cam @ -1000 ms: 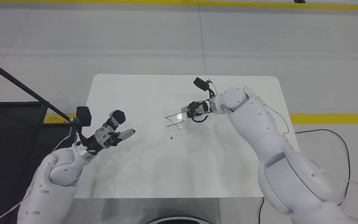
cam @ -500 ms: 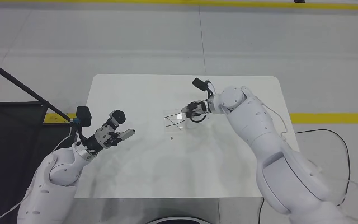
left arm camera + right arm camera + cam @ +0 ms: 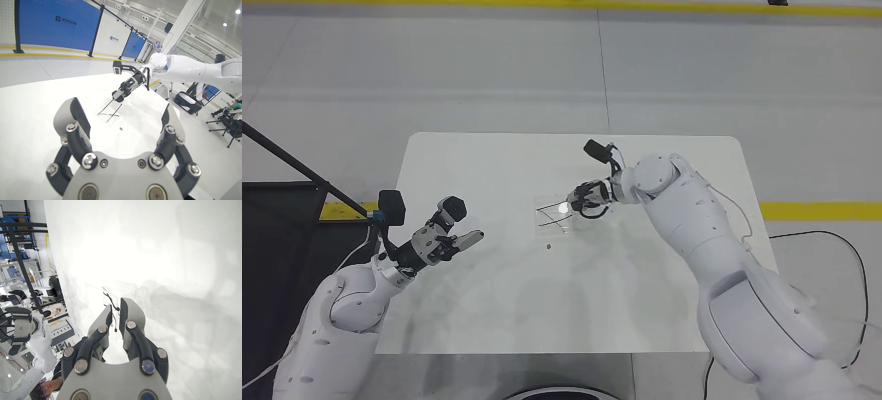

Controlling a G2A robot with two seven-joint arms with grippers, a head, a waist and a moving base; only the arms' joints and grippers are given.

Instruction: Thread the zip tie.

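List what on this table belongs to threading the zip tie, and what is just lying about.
Job: thin black plastic zip ties; clear flat plastic tray under them; right gripper at the ties; left gripper, open, off to the side.
Lying about: small brown scrap on the white table.

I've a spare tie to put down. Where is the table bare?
Free: the near half of the table, between left gripper and right arm, and the far strip beyond the zip ties. Crowded: the middle, where the right gripper meets them.
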